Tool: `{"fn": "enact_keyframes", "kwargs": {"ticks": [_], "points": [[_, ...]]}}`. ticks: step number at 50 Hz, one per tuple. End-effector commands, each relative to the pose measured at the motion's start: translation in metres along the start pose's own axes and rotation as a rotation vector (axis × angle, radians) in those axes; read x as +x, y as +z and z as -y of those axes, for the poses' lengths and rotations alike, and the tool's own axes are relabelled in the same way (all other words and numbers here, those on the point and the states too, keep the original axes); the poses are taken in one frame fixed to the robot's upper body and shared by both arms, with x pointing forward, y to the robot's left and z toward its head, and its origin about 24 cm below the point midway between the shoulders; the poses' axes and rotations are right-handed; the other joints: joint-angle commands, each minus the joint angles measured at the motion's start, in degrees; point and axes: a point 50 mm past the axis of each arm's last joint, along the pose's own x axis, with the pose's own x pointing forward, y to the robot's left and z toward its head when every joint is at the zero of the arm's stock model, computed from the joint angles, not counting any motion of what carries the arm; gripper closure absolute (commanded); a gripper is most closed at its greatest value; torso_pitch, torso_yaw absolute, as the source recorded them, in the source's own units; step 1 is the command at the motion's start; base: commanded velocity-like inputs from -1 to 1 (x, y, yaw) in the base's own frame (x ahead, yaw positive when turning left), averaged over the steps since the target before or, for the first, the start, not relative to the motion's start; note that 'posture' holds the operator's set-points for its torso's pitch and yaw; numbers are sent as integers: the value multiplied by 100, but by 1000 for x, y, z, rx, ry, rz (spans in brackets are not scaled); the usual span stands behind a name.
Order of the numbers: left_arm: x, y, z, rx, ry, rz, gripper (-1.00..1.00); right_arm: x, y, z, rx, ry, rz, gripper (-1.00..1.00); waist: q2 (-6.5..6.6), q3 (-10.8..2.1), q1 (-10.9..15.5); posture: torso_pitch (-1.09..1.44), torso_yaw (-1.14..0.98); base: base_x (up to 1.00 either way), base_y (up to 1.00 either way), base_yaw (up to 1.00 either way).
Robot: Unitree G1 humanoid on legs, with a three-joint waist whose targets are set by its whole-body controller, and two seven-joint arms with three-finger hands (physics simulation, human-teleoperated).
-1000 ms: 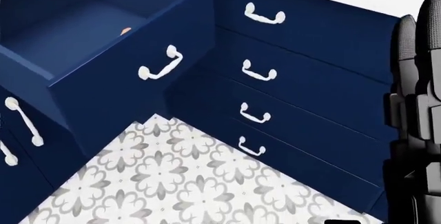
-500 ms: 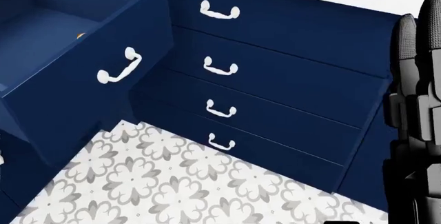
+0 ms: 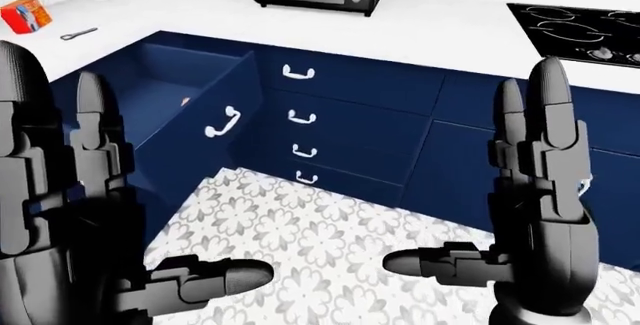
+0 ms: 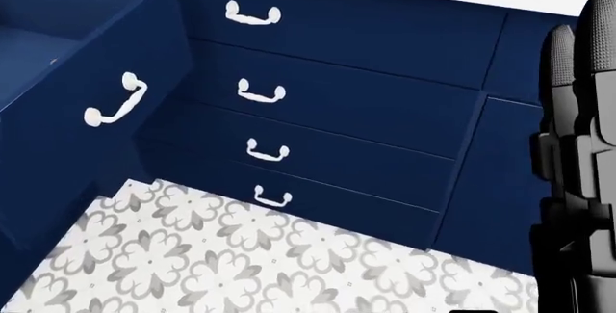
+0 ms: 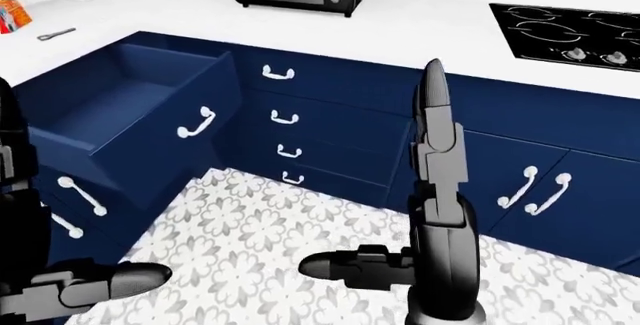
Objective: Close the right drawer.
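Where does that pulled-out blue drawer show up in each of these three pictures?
Left-eye view: the open drawer sits upper left, under the white counter.
Head view: it fills the left edge, cut off by the frame.
Right-eye view: it lies at the left, around mid-height.
Shared landmark: the column of four closed drawers with white handles, directly to the right of the open drawer in every view.

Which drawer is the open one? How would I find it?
Look under the white counter where the blue cabinets meet in a corner. The open drawer juts out over the patterned floor, left of a stack of four shut drawers. Only it shows its inside.
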Motion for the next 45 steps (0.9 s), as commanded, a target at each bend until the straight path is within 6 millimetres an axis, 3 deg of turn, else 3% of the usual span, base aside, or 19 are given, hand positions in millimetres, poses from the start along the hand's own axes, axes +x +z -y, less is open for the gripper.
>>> {"fn": "enact_keyframes", "kwargs": {"ticks": [1, 11, 13, 14, 16, 17, 20, 23, 25, 27, 37, 39, 40, 42, 43, 45], "points": [[1, 8, 0, -8, -4, 50, -100, 1, 8, 3, -7, -17, 43, -100, -113, -96, -29, 0, 0, 0, 0, -20], [1, 8, 1, -9, -5, 49, -100, 2, 7, 3, -7, -15, 41, -100, 337, 51, -44, 0, 0, 0, 0, -19], [2, 8, 1, -10, -3, 48, -100, 2, 8, 4, -8, -18, 42, -100, 559, 29, -50, 0, 0, 0, 0, -18], [1, 8, 1, -9, -5, 49, -100, 2, 8, 4, -7, -19, 43, -100, 754, -44, -42, 0, 0, 0, 0, -19], [1, 8, 1, -10, -5, 50, -100, 2, 8, 4, -7, -20, 44, -100, 617, 36, 21, 0, 0, 0, 0, -19], [1, 8, 1, -10, -4, 50, -100, 2, 8, 4, -8, -19, 44, -100, 640, 62, -9, 0, 0, 0, 0, -18], [1, 8, 0, -11, -3, 51, -100, 2, 9, 4, -12, -19, 45, -100, 509, -16, -23, 0, 0, 0, 0, -18], [2, 8, 1, -10, -4, 50, -100, 2, 8, 4, -10, -19, 44, -100, 353, 3, -21, 0, 0, 0, 0, -18], [2, 8, 0, -9, -4, 50, -100, 2, 8, 4, -11, -18, 45, -100, 194, -7, -10, 0, 0, 0, 0, -18], [2, 8, 0, -9, -3, 51, -100, 2, 8, 4, -11, -19, 44, -100, -120, -103, -27, 0, 0, 0, 0, -18], [2, 9, -1, -9, 0, 50, -100, 2, 7, 3, -8, -13, 41, -100, 333, 45, -37, 0, 0, 0, 0, -15], [2, 9, -1, -10, 0, 50, -100, 2, 7, 3, -8, -14, 41, -100, 549, 25, -48, 0, 0, 0, 0, -9], [2, 9, -1, -10, 0, 50, -100, 2, 6, 3, -8, -13, 40, -100, 737, -44, -43, 0, 0, 0, 0, -7], [2, 9, -1, -9, 0, 51, -100, 1, 7, 3, -8, -12, 41, -100, 610, 19, 31, 0, 0, 0, 0, -7], [2, 9, -1, -10, 0, 50, -100, 2, 6, 3, -8, -13, 40, -100, 632, 51, -3, 0, 0, 0, 0, -6], [2, 9, -1, -10, 0, 50, -100, 1, 6, 3, -7, -11, 39, -100, 549, -2, 3, 0, 0, 0, 0, -6]]}}
